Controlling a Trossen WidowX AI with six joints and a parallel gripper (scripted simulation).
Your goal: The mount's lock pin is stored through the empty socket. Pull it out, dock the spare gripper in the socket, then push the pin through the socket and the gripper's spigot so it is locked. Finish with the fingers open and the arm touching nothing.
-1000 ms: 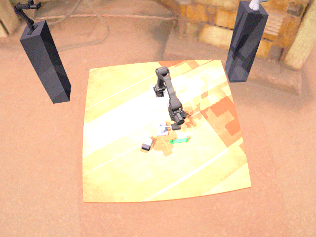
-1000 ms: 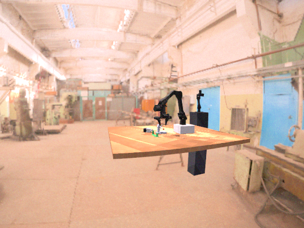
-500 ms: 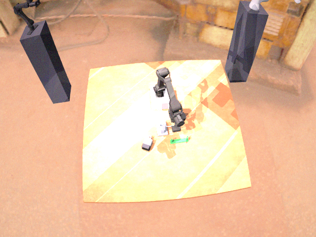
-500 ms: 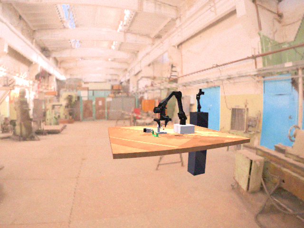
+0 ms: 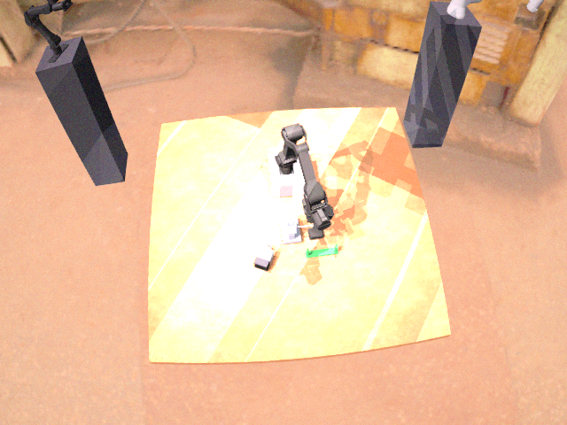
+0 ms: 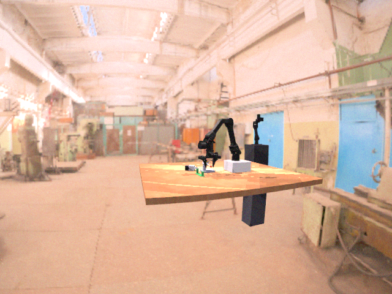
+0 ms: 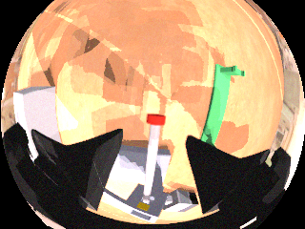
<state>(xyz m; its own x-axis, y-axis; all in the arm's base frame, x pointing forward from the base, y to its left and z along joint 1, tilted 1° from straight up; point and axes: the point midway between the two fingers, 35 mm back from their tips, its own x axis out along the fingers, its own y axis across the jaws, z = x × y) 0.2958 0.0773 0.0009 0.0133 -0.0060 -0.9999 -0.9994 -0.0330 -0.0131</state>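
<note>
Gaping wide, jaws near the pin (image 5: 305, 226) (image 6: 211, 166) (image 7: 152, 157)
</note>
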